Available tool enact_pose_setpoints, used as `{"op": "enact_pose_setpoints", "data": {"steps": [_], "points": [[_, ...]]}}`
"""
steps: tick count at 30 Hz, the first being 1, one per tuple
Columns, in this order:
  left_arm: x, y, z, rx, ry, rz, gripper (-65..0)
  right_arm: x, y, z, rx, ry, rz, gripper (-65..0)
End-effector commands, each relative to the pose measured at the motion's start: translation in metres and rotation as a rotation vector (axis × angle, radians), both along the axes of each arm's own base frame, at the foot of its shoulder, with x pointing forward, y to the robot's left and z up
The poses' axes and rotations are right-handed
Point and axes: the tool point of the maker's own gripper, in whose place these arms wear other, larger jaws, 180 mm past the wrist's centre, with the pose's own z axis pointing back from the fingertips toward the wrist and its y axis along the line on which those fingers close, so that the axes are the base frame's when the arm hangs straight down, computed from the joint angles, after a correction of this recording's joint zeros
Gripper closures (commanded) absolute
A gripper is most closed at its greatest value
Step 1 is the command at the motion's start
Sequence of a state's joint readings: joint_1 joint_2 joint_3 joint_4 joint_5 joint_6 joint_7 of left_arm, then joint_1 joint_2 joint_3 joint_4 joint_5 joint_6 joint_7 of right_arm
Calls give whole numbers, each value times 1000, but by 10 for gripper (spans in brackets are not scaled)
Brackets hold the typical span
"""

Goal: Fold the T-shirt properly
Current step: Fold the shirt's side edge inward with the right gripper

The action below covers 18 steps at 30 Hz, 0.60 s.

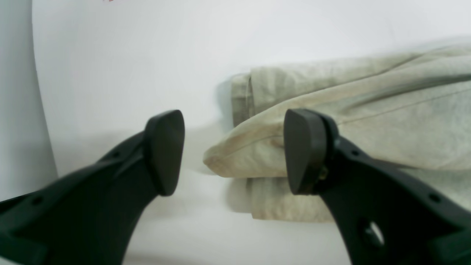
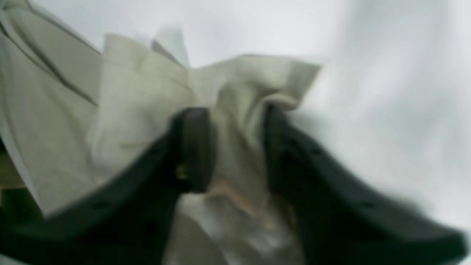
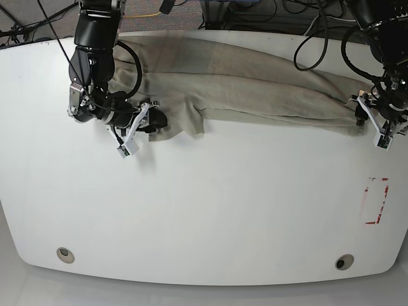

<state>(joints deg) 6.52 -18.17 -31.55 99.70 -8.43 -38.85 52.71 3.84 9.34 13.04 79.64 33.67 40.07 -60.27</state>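
The beige T-shirt (image 3: pixel 255 89) lies stretched in a long band across the far part of the white table (image 3: pixel 204 210). My right gripper (image 3: pixel 158 120), at the left of the base view, is part open and closing around a bunched lower corner of the shirt (image 2: pixel 140 92); cloth fills the gap between its fingers (image 2: pixel 197 147). My left gripper (image 3: pixel 359 113), at the right of the base view, is open at the shirt's other end. In the left wrist view its jaws (image 1: pixel 235 152) stand wide apart around a folded corner of the shirt (image 1: pixel 386 121) without pinching it.
A red rectangular mark (image 3: pixel 376 201) is on the table at the right. Two round fittings (image 3: pixel 64 254) (image 3: pixel 344 262) sit near the front edge. Cables (image 3: pixel 319 32) run behind the table's far edge.
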Motion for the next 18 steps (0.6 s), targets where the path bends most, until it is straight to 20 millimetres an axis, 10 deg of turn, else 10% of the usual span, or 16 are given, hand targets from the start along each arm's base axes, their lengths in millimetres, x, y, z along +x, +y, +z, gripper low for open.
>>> {"op": "enact_pose_setpoints", "data": {"steps": [1,10,18], "points": [[8,4,14,18,-45,-6,-385,12,-6,9,-34,-32,1,-41],[7,3,13,18,-41,-8,-385,21,1,63,-22,-209,25,0],[1,2,6,15,-19,-11,-385,-26,1,84,50,-216,29,0]]}}
